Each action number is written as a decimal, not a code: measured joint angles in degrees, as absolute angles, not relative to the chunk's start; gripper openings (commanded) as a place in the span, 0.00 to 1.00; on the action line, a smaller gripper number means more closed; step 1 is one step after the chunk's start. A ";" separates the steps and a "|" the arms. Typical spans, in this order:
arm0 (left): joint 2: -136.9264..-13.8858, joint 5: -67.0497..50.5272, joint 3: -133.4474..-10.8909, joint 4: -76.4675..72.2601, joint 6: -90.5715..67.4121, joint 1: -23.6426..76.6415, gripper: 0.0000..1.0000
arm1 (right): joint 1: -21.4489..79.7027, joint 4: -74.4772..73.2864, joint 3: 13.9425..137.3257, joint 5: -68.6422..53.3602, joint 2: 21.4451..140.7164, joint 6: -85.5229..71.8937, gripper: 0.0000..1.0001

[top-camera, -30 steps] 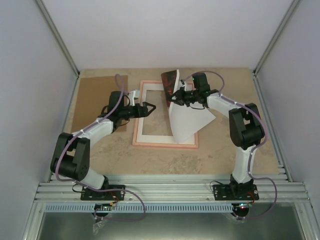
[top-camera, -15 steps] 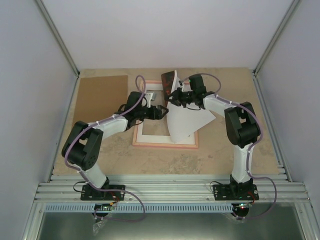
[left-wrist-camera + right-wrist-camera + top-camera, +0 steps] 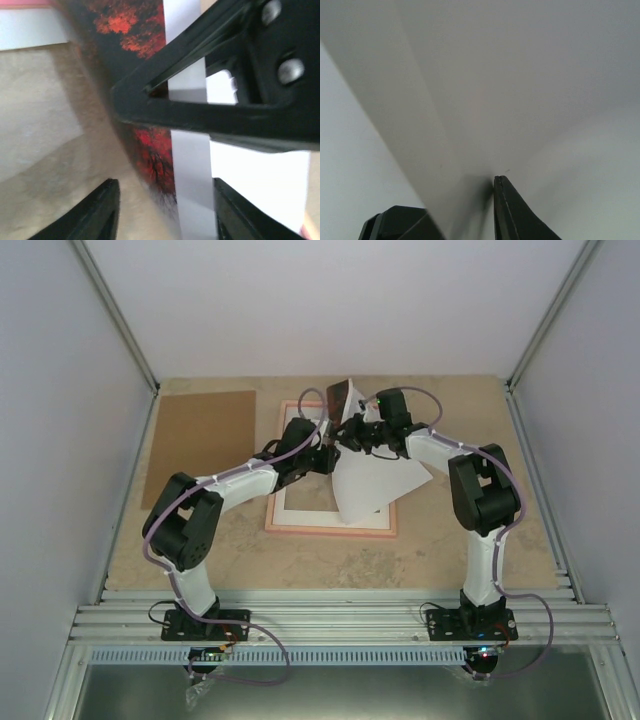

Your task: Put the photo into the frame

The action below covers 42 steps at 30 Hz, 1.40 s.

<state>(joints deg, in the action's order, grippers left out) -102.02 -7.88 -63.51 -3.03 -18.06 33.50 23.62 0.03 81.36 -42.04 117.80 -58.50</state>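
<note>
Half the frame [image 3: 330,530] hides under the photo [image 3: 375,480].

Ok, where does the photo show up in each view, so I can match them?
Top external: the photo stands curled over the frame's right half, mid-picture, white back showing.
Left wrist: its red print runs down the middle, between the left end effector's fingers.
Right wrist: its white back fills the picture.
Shared landmark: the right end effector pinching the photo's edge.
</note>
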 measured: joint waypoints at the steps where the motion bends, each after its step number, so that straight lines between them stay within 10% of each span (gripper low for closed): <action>1: -102.17 -6.87 -63.55 -2.50 -18.28 33.50 0.38 | 23.66 0.08 81.36 -41.80 117.80 -58.54 0.26; 8: -102.26 -2.20 -63.64 -0.08 -17.54 33.50 0.00 | 23.59 0.45 81.32 -41.28 117.36 -58.41 0.50; 15: -102.24 -5.91 -62.65 -1.30 -17.67 32.12 0.00 | 20.29 -1.41 80.44 -43.31 113.10 -51.00 0.63; 19: -101.97 -10.76 -60.86 -2.72 -18.13 29.23 0.45 | 14.70 -7.84 80.77 -44.38 108.42 -37.12 0.70; 24: -101.89 -18.98 -60.16 -4.69 -19.66 25.50 0.62 | 3.86 -18.65 83.66 -44.77 106.61 -15.05 0.70; 42: -122.74 -35.03 -76.49 -13.34 -34.70 25.30 0.67 | -16.86 -33.63 77.80 -44.60 114.76 11.09 0.66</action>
